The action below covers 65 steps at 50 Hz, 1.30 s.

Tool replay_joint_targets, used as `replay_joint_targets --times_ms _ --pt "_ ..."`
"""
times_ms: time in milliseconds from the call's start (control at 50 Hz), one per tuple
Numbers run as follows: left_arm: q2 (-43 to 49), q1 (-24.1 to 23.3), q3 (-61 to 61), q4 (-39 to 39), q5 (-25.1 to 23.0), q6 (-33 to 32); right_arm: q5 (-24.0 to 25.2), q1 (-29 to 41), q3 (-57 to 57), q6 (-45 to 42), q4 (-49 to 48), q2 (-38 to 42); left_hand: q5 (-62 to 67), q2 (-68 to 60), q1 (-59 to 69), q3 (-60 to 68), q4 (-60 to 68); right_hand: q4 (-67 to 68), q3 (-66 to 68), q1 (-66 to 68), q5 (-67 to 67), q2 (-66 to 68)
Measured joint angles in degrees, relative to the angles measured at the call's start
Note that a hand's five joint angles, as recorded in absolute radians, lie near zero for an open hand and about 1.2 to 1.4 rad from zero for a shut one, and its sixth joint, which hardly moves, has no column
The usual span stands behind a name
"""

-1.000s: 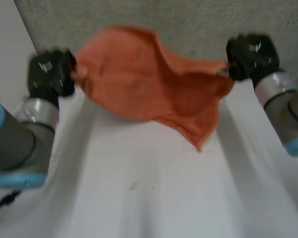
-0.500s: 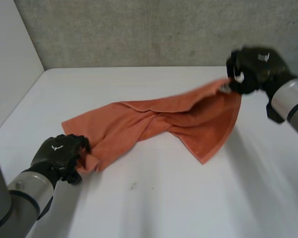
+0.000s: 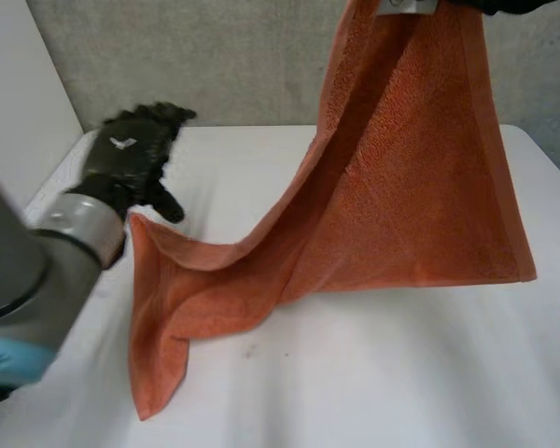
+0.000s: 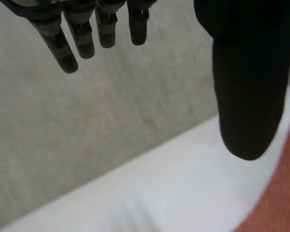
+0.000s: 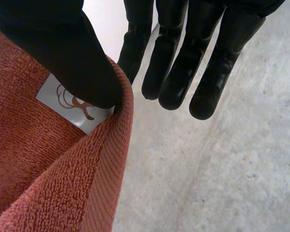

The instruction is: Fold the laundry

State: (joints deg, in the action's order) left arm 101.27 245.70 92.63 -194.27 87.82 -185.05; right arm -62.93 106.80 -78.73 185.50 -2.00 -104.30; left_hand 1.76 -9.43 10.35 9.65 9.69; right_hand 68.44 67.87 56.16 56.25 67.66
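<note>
Up high, right robot hand (image 5: 63,53) pinches orange towel (image 3: 420,187) (trailing); left robot hand (image 3: 126,168) splayed.

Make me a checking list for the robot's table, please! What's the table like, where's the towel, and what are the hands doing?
Surface: white table, bare apart from the towel's lower end.
Job's things: one orange towel, lifted high by one end; its other end trails onto the table beside the left hand. A white label sits near the held edge.
Clutter: a tiny dark speck on the table, else nothing seen.
Hands: left hand open, fingers straight, holding nothing; right hand pinches the towel at the label between thumb and fingers.
Cables: a short bit of black cable at the left arm.
Surroundings: grey wall behind the table, white wall at the robot's left.
</note>
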Motion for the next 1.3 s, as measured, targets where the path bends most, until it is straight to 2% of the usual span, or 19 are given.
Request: replay_joint_targets --times_ms 60,100,140,220,360,560,680,740,860,1060,1100,1300 --pt "8.3 -1.58 -3.77 0.49 -0.75 0.61 0.14 -0.03 0.01 0.59 0.09 -1.37 0.0 0.0 0.0 -0.02 0.0 0.0 0.18 0.0 0.0 0.0" --pt "8.3 -1.58 -3.77 0.49 -0.75 0.61 0.14 -0.03 0.01 0.59 0.09 -1.37 0.0 0.0 0.0 -0.02 0.0 0.0 0.18 0.0 0.0 0.0" --pt "15.25 -2.88 -6.82 3.3 -2.87 1.68 -0.09 -0.27 0.17 0.66 0.16 -2.04 0.0 0.0 0.0 -0.02 0.0 0.0 0.19 0.0 0.0 0.0" --pt "17.74 -3.08 -8.0 5.98 -4.65 2.42 -0.21 -0.68 0.19 0.51 0.26 -1.86 0.0 0.0 0.0 -0.02 0.0 0.0 0.18 0.0 0.0 0.0" --pt "15.99 -0.58 -8.09 7.57 -5.35 2.97 0.22 -1.0 -0.77 0.28 0.29 -1.14 0.0 0.0 0.0 -0.02 0.0 0.0 0.19 0.0 0.0 0.0" --pt "8.65 4.53 -6.25 8.88 -5.3 5.47 0.24 -0.97 -2.27 -0.01 -0.04 -0.46 0.0 -0.13 0.0 0.1 0.05 0.0 0.19 0.0 0.0 0.0" --pt "5.01 4.97 -2.93 11.61 -5.45 6.72 -0.24 -0.97 -2.29 -0.05 -0.1 0.13 0.0 -0.32 0.0 0.11 0.13 0.0 0.19 0.0 0.0 0.0" --pt "0.72 4.73 4.2 14.2 -5.75 7.52 -0.76 -0.97 -2.12 -0.02 -0.12 0.52 0.0 -0.37 0.0 0.11 0.14 0.0 0.19 0.0 0.0 0.0" --pt "-1.01 3.91 10.81 13.36 -5.75 7.69 -1.95 -0.97 -1.63 0.14 -0.06 0.6 0.0 -0.37 0.0 0.11 0.14 0.0 0.19 0.0 0.0 0.0" --pt "3.52 2.21 12.02 7.04 -5.27 7.76 -3.12 -0.8 -1.12 0.45 0.06 0.34 0.0 -0.92 0.16 0.65 0.53 0.0 0.19 0.0 0.0 0.0" --pt "7.85 1.61 9.14 4.45 -5.04 7.63 -3.14 -0.52 -1.21 0.51 0.15 0.0 0.0 -1.61 0.22 1.39 1.18 0.0 0.19 0.0 0.0 0.0" --pt "15.74 1.24 3.08 3.09 -3.9 7.32 -3.21 -0.82 -1.18 0.57 0.24 -0.34 3.26 -5.5 4.68 5.29 5.27 0.0 0.19 0.0 0.0 0.0"
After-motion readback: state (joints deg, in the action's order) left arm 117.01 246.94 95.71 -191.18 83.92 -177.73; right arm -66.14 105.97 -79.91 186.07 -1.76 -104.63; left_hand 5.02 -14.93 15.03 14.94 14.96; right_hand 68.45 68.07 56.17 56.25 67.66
